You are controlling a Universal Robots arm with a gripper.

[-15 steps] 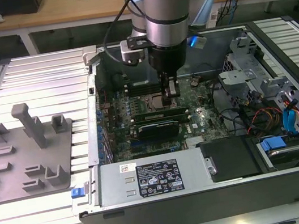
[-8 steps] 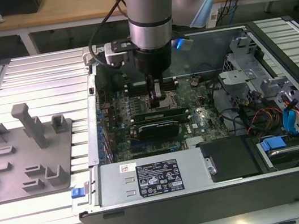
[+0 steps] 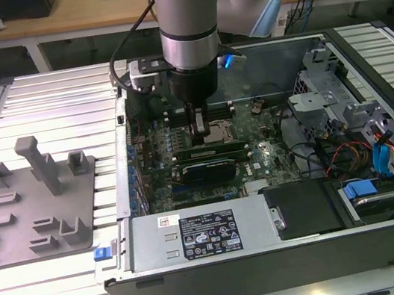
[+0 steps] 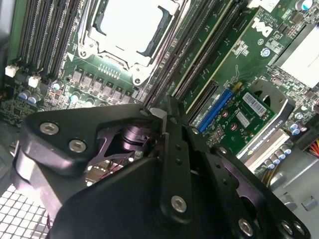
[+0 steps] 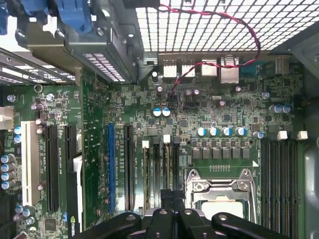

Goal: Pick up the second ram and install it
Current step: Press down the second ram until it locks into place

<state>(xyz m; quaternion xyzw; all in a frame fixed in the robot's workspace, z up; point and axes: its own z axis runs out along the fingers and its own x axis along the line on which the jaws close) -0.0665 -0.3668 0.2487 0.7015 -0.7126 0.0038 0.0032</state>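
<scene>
Over the open black computer case (image 3: 276,255), exterior view: black two-finger gripper (image 3: 199,130) closed over the ram slots (image 3: 208,148) beside the silver processor socket (image 3: 219,133) | second wrist view: fingers (image 4: 169,124) together at the slots beside the socket (image 4: 130,30) | first wrist view: fingertips (image 5: 169,195) closed over the slots, next to the socket (image 5: 219,191).
</scene>
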